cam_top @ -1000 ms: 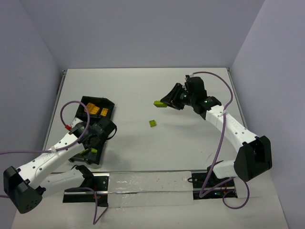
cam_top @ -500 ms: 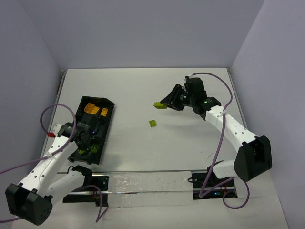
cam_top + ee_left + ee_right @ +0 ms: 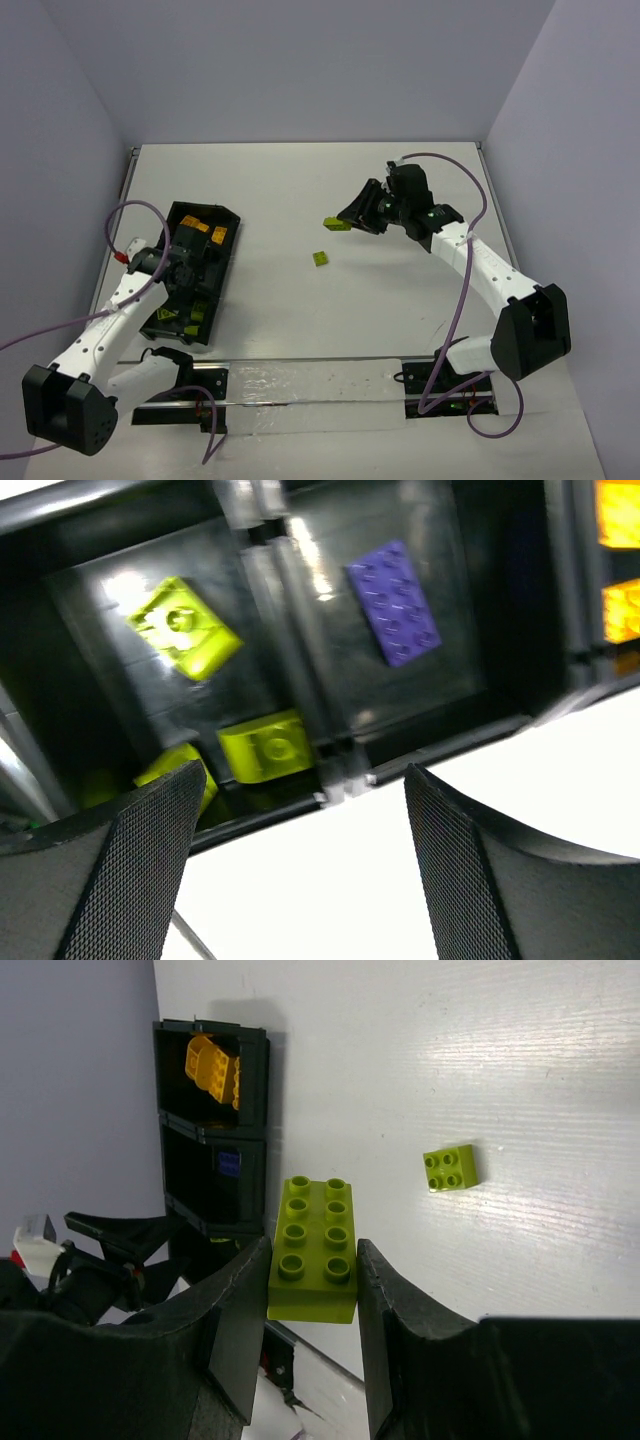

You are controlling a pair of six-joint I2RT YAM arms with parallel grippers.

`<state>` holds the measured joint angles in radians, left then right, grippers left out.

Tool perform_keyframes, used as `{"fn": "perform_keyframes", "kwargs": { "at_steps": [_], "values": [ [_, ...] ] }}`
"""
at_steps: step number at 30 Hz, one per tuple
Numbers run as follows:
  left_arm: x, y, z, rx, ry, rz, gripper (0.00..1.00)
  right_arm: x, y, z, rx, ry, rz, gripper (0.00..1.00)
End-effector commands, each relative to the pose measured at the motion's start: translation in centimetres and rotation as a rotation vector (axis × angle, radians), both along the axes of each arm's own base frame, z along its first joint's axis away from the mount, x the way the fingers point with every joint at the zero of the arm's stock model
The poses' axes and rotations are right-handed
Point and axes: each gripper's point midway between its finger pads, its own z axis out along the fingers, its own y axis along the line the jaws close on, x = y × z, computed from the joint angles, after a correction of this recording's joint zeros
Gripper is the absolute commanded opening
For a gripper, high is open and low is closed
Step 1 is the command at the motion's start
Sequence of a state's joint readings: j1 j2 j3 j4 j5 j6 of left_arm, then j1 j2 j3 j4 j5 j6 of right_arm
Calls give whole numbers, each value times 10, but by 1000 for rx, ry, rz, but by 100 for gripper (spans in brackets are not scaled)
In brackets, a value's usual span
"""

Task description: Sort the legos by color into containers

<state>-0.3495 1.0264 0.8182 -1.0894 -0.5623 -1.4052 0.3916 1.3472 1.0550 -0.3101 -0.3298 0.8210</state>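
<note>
Pale lilac walls (image 3: 300, 70) close in a white table (image 3: 290, 180), and from above we see a long black tray (image 3: 233, 216) lying at an angle on its left side. We see orange bricks (image 3: 204, 230) in the tray's far compartment. The left claw (image 3: 188, 288) hangs over the tray's middle and near compartments; from this height we cannot tell how its jaws stand. Across the table, well apart from the tray, the right claw (image 3: 349, 218) is raised off the surface, pinching a long lime brick (image 3: 333, 222) at its tip. A small lime brick (image 3: 320, 258) lies alone on the table, just nearer to us than the held one.

From the left wrist we look straight down into the tray. Both black fingers (image 3: 130, 870) stand spread wide with nothing between them. Beyond them, one compartment holds three lime bricks (image 3: 183, 628), two of them against its near wall. The next compartment holds a single purple brick (image 3: 394, 602) lying flat, studs up. Orange shows at the right edge of this view.

From the right wrist we find the long lime brick clamped by its long sides between the two pads (image 3: 240, 1320), studs facing the camera. Past it, the small lime brick sits studs up on the bare table, and the tray lies farther off with the orange bricks in its end compartment.
</note>
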Motion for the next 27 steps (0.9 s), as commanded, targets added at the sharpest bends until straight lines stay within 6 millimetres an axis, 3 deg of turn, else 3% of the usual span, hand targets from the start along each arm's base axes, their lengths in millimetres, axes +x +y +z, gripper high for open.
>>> {"fn": "perform_keyframes", "kwargs": {
  "at_steps": [1, 3, 7, 8, 9, 13, 19, 27],
  "values": [
    [34, -22, 30, -13, -95, -146, 85, -5, -5, 7, -13, -39, 18, 0],
    [42, -34, 39, -3, -128, -230, 83, -8, -4, 6, -17, -42, 37, 0],
    [71, -114, 79, -38, -293, -637, 80, -17, 9, 6, -9, -61, 167, 0],
    [73, -133, 86, -52, -320, -727, 80, -21, 13, 8, -5, -75, 208, 0],
    [74, -135, 85, -52, -315, -737, 80, -21, 15, 8, -12, -86, 224, 0],
    [72, -203, 121, -160, -486, -1072, 80, -34, 26, 11, -10, -111, 329, 0],
    [48, -243, 141, -242, -571, -1401, 80, -44, 29, 6, -15, -94, 385, 0],
    [22, -276, 124, -223, -483, -1717, 85, -59, 38, 1, 12, -1, 511, 0]
  ]
}}
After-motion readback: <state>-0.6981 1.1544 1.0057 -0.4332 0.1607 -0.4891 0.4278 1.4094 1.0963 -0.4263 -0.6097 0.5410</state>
